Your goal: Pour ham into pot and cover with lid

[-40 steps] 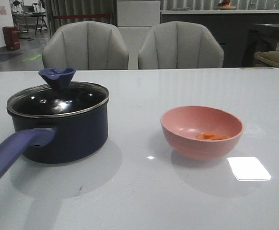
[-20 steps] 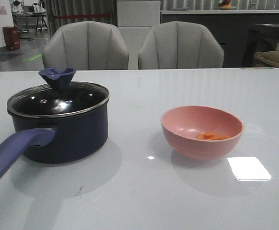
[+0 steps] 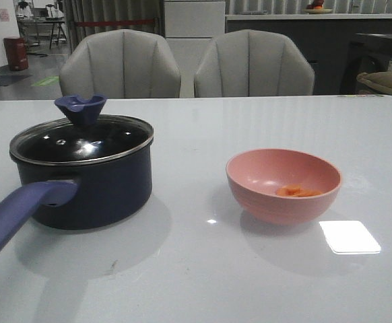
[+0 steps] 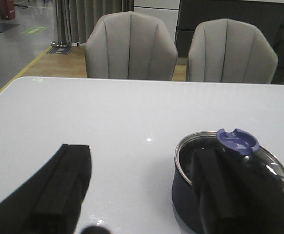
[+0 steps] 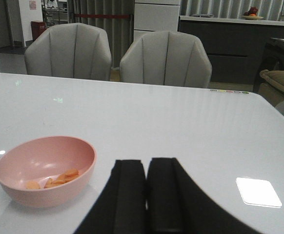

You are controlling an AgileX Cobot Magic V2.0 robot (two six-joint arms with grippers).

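The pot [image 3: 88,182] stood on the left part of the white counter [image 3: 203,269], its long purple-blue handle [image 3: 17,215] reaching toward the near left edge. The lid [image 3: 81,139] sat on the pot, closing it, with the dark blue flared knob [image 3: 80,109] upright on top. To the right, well apart from the pot, a pink bowl [image 3: 283,185] rested on the counter, and the ham [image 3: 298,192] lay as a few thin orange slices in the bottom of it.

Neither arm showed in the front view. In the left wrist view, the left gripper [image 4: 142,195] had its fingers [image 4: 59,190] spread wide apart and held nothing; the covered pot [image 4: 191,185] sat beyond them, partly hidden behind one finger, so that it lay off to that finger's side rather than in the gap. In the right wrist view, the right gripper [image 5: 147,195] had its fingers [image 5: 127,195] pressed together with nothing between them. The bowl [image 5: 44,170] with the ham [image 5: 56,179] lay ahead of them and off to the side, clear of the fingertips and not touching them.

Two grey chairs [image 3: 182,64] stood behind the far edge of the counter.
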